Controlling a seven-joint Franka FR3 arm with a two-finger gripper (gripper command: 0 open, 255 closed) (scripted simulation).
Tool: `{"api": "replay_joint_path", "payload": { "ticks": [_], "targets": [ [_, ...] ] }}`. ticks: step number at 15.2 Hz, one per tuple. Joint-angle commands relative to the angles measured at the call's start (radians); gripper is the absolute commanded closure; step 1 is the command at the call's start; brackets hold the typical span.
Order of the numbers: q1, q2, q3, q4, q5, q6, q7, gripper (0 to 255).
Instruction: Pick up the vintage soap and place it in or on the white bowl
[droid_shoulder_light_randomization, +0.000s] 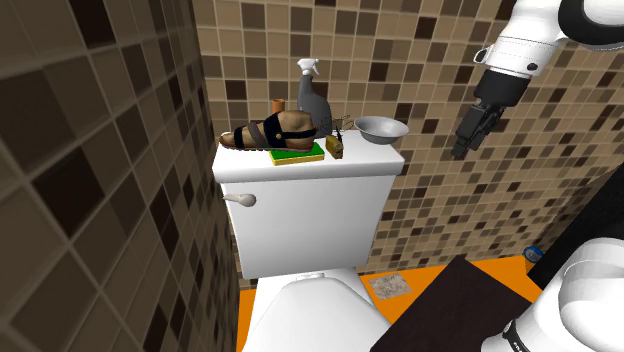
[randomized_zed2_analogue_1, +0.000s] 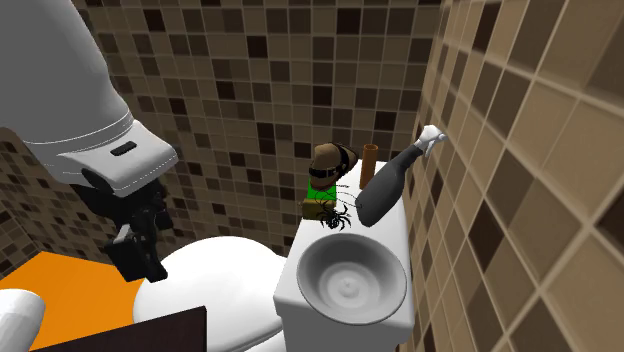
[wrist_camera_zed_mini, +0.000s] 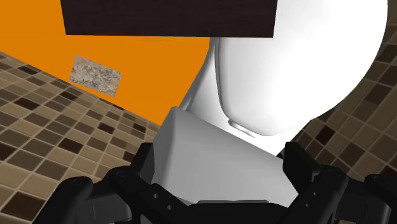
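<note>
The vintage soap (droid_shoulder_light_randomization: 334, 148) is a small brown block on the white toilet tank lid (droid_shoulder_light_randomization: 370, 163), lying between a green sponge and the bowl. In the second exterior view the soap (randomized_zed2_analogue_1: 309, 209) lies beyond the bowl. The pale grey-white bowl (droid_shoulder_light_randomization: 381, 128) (randomized_zed2_analogue_1: 352, 276) stands empty at the lid's end nearest the arm. My black gripper (droid_shoulder_light_randomization: 465, 140) (randomized_zed2_analogue_1: 140, 255) hangs in the air off that end of the tank, apart from everything on it. In the wrist view the gripper (wrist_camera_zed_mini: 221, 168) is open, with nothing between its fingers (wrist_camera_zed_mini: 143, 167).
On the tank lid also lie a brown strapped sandal (droid_shoulder_light_randomization: 265, 133), a green sponge (droid_shoulder_light_randomization: 298, 153), a dark spray bottle (droid_shoulder_light_randomization: 313, 100) and a brown cylinder (droid_shoulder_light_randomization: 281, 106). Tiled walls close in behind and beside the tank. Below are the toilet lid (wrist_camera_zed_mini: 299, 63) and orange floor (wrist_camera_zed_mini: 146, 63).
</note>
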Motion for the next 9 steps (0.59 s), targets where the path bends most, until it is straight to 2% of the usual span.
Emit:
{"api": "replay_joint_path", "payload": {
  "ticks": [1,9],
  "targets": [
    [0.0,0.0,0.0,0.0,0.0,0.0,0.0,0],
    [-0.021,0.298,0.159,0.203,0.007,0.077,0.237,0]
  ]
}}
